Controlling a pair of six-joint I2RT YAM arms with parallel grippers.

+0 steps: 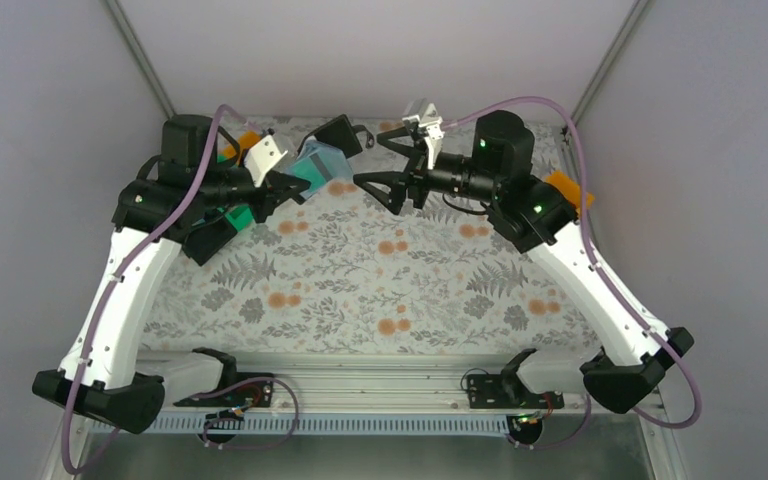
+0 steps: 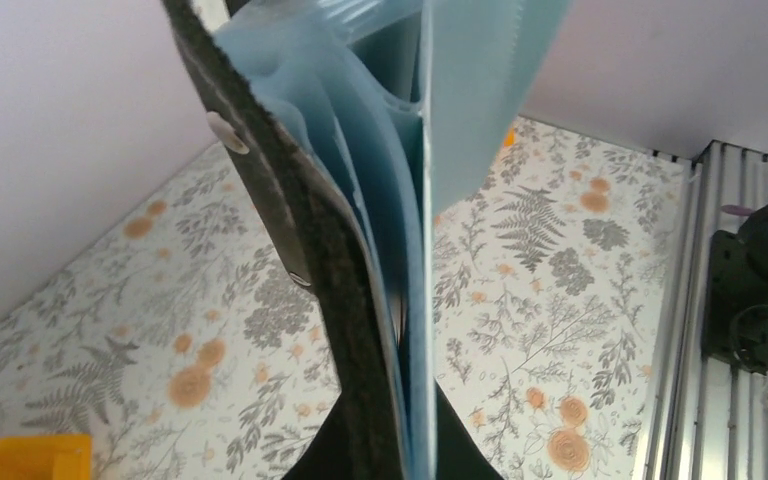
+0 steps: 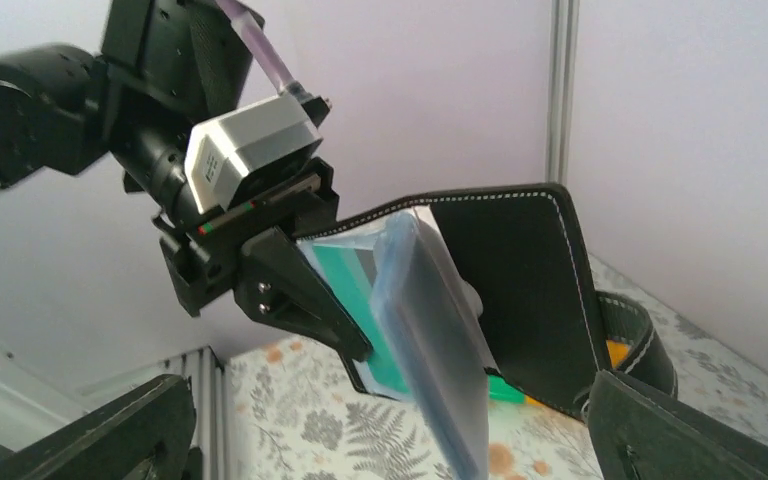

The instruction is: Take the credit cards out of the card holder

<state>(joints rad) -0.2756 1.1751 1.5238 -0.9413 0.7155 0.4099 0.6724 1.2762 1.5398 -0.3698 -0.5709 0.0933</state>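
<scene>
Left pincer (image 1: 293, 188): clenched on one half of the wallet (image 1: 326, 152), holding it up.
Right pincer (image 1: 372, 160): released, jaws spread wide, just right of the wallet.
Wallet: open in the air, blue pockets fanned out.
Teal card (image 3: 343, 283): still tucked in a pocket, beside the left fingers.
Table (image 1: 360, 280): flowered cloth, below.
</scene>
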